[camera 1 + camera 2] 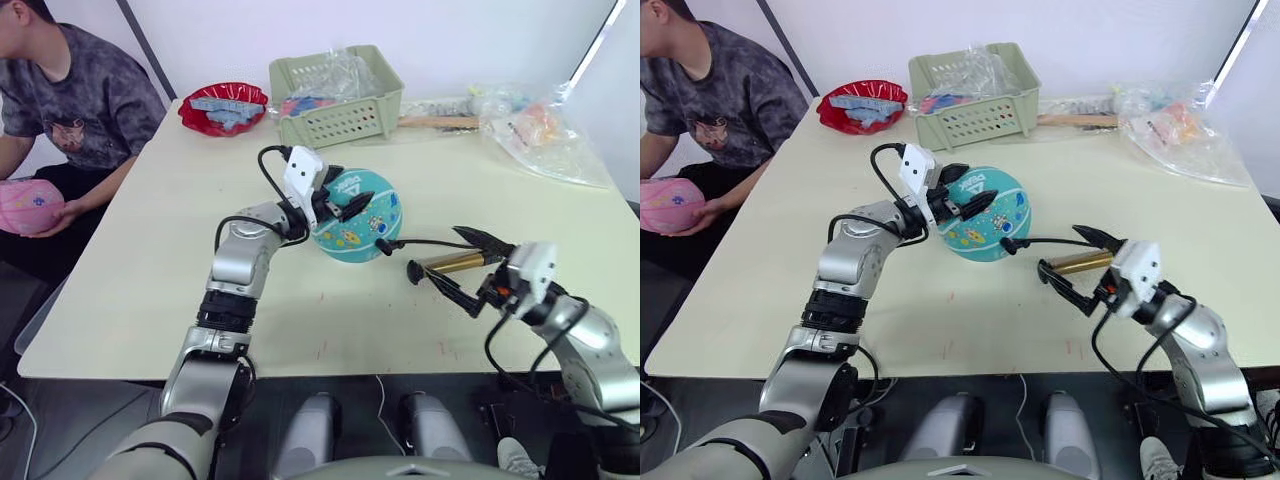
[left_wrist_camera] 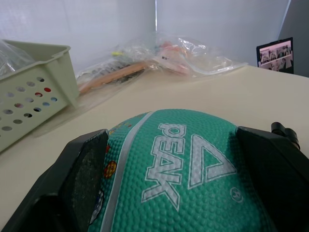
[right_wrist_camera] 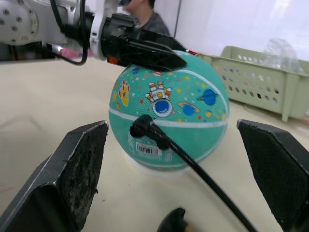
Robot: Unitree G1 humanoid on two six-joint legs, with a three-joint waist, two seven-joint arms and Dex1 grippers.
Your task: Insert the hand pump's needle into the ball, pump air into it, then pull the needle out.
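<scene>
The teal ball [image 1: 355, 232] sits mid-table with its white logo facing up. My left gripper [image 1: 352, 188] straddles the ball's top, with a black finger [image 2: 82, 174] pressed against each side. The needle's black fitting [image 3: 144, 127] sits against the ball's near-right side, and the metal pin itself is hidden. A thin black hose [image 1: 430, 243] runs from it to the brass hand pump [image 1: 456, 263], which lies on the table. My right gripper [image 1: 445, 256] is open, one finger on either side of the pump's barrel without closing on it.
At the table's back stand a green basket [image 1: 340, 100], a red bowl [image 1: 222, 108], a wooden stick [image 1: 440, 122] and clear plastic bags [image 1: 540, 135]. A person [image 1: 75, 95] sits at the left edge holding a pink ball [image 1: 28, 205].
</scene>
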